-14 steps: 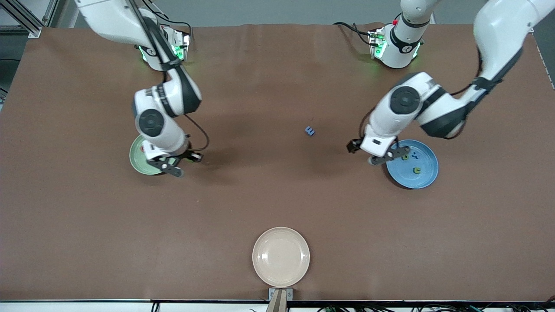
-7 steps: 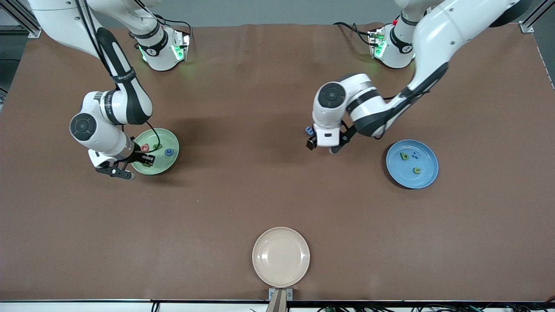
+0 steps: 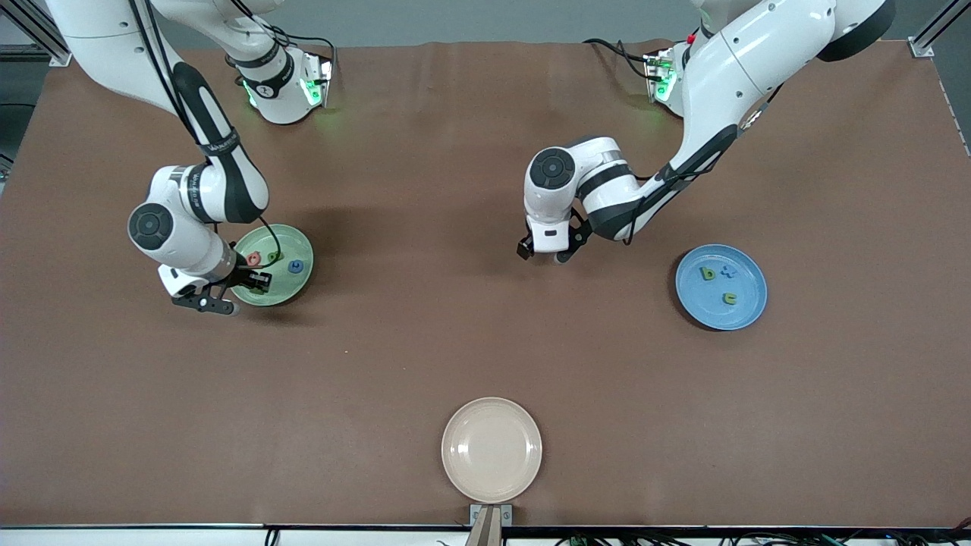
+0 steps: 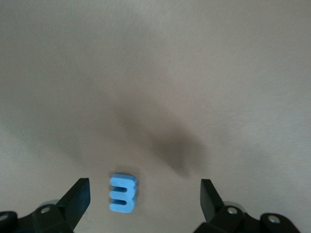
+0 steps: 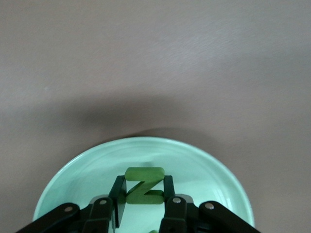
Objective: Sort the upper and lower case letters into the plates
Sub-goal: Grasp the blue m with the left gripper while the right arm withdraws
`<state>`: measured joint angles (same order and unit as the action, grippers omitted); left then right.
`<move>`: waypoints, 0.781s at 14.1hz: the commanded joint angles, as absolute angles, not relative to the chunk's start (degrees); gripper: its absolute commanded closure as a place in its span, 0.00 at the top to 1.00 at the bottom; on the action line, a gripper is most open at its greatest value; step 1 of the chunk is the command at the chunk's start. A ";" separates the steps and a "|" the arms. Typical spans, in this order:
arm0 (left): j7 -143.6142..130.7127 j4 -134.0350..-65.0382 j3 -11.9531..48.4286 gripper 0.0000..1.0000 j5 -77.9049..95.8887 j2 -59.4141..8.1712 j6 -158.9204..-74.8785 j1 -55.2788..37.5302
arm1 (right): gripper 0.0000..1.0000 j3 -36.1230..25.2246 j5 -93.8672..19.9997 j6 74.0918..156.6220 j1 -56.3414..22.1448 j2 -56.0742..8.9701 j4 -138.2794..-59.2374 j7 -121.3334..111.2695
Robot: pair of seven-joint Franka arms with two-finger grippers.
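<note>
My right gripper (image 5: 144,190) is shut on a green letter (image 5: 144,174) shaped like an N or Z, low over the pale green plate (image 5: 209,170). That plate (image 3: 302,244) also holds a red letter (image 3: 253,258) and a blue letter (image 3: 296,266). My left gripper (image 4: 144,194) is open over the bare table mat, with a small blue letter (image 4: 123,193) lying between its fingers, closer to one of them. In the front view the left hand (image 3: 542,254) hides this letter. The blue plate (image 3: 747,303) holds a green b (image 3: 708,274), a blue x (image 3: 729,272) and a green c (image 3: 730,298).
A cream-white plate (image 3: 491,449) sits at the table edge nearest the front camera, midway between the arms. The brown mat (image 3: 425,326) covers the whole table. The blue plate lies toward the left arm's end, the pale green plate toward the right arm's end.
The left gripper left the blue plate and came over the lone blue letter, now covering it in the front view. The right arm swung sideways, uncovering more of the pale green plate.
</note>
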<state>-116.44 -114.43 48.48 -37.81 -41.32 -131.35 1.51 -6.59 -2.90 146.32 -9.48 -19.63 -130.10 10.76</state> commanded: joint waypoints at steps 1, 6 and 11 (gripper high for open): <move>-116.98 -117.24 48.34 1.00 -37.09 -40.69 -134.20 1.67 | 0.03 -6.24 -2.20 146.60 -10.20 -18.72 -131.48 10.72; -118.65 -120.32 48.25 0.93 -37.79 -40.34 -137.46 2.11 | 0.18 -6.33 -2.20 141.16 -9.67 -17.67 -131.40 10.63; -120.23 -120.32 48.25 0.64 -37.88 -40.60 -137.64 1.76 | 1.00 -6.42 -2.20 138.97 -9.58 -16.88 -129.03 10.64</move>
<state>-119.00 -119.41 48.30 -37.81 -41.40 -136.64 1.71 -6.60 -2.90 141.43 -10.12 -19.08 -129.67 10.77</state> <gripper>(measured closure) 0.238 0.423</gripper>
